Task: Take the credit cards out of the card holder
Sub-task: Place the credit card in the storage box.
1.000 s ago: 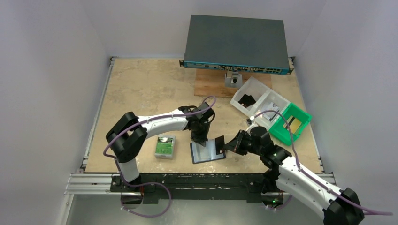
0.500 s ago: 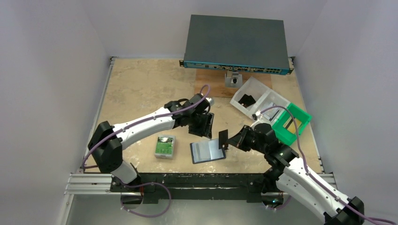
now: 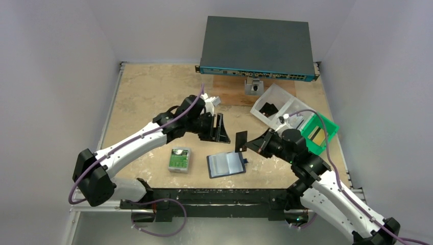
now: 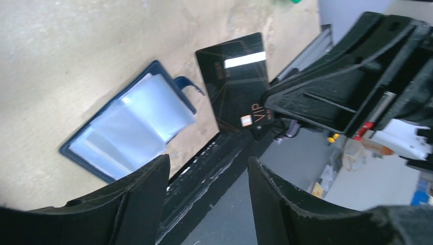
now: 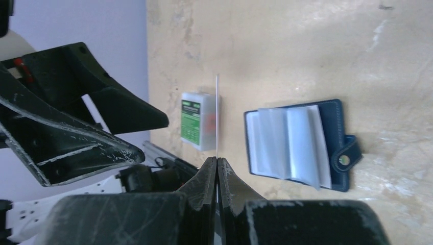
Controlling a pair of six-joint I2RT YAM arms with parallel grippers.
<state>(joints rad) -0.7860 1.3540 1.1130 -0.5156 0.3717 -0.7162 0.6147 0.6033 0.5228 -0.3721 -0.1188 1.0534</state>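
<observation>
The card holder lies open on the table, navy with pale inner sleeves, also seen in the left wrist view and the right wrist view. My right gripper is shut on one credit card, a dark card with a light stripe, held on edge above the table, up and to the right of the holder. That card shows edge-on between the shut fingertips. My left gripper hangs open and empty, left of the card and behind the holder.
A grey case with a green label lies left of the holder. A clear bin and a green bin sit at the right. A network switch stands at the back on a wooden board.
My left gripper opened, rose and drew back from the holder. My right gripper lifted the card up off the holder.
</observation>
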